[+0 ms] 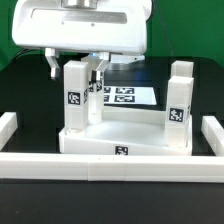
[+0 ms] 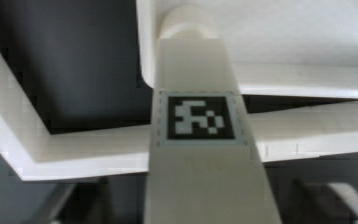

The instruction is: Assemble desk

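The white desk tabletop [image 1: 130,130] lies upside down in the middle of the table. Four short square legs stand upright in its corner sockets: two on the exterior view's left [image 1: 75,100] and two on the right [image 1: 180,100]. My gripper [image 1: 75,66] hangs over the top of a left leg. In the wrist view that tagged leg [image 2: 202,90] runs between my fingers [image 2: 345,200], with a dark gap on each side, so the jaws are open and not touching it. Beneath it shows the tabletop's rim [image 2: 318,120].
The marker board [image 1: 125,95] lies flat behind the tabletop. White border rails run along the front [image 1: 110,166], the exterior view's left [image 1: 8,125] and right [image 1: 215,130]. The table surface is black.
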Tool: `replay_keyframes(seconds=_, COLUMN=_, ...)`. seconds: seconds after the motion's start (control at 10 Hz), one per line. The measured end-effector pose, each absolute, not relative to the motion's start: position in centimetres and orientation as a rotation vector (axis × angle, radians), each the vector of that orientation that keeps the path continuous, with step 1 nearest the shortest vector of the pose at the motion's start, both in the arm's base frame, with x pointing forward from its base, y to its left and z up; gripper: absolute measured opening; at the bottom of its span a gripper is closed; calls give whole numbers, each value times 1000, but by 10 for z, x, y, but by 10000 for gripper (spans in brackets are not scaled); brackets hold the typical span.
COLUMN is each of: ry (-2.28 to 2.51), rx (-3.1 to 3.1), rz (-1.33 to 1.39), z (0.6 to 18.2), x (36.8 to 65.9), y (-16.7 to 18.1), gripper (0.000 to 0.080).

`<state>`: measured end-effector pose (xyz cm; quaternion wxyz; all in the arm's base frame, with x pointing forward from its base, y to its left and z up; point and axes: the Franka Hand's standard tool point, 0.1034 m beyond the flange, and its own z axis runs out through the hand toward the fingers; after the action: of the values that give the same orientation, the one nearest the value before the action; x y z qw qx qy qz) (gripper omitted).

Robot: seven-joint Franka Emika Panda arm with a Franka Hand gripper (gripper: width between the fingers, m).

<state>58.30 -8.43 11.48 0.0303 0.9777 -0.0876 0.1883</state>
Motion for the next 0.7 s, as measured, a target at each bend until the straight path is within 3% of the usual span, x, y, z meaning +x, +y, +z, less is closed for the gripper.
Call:
replay_keyframes(seconds=0.3, ry=-259, rx=3019, rz=590, z=125, x=585, y=-84, gripper=645)
replay_keyframes(seconds=0.7, ry=-298, rx=3078, rz=519, z=155, x=587, y=-92, gripper=648)
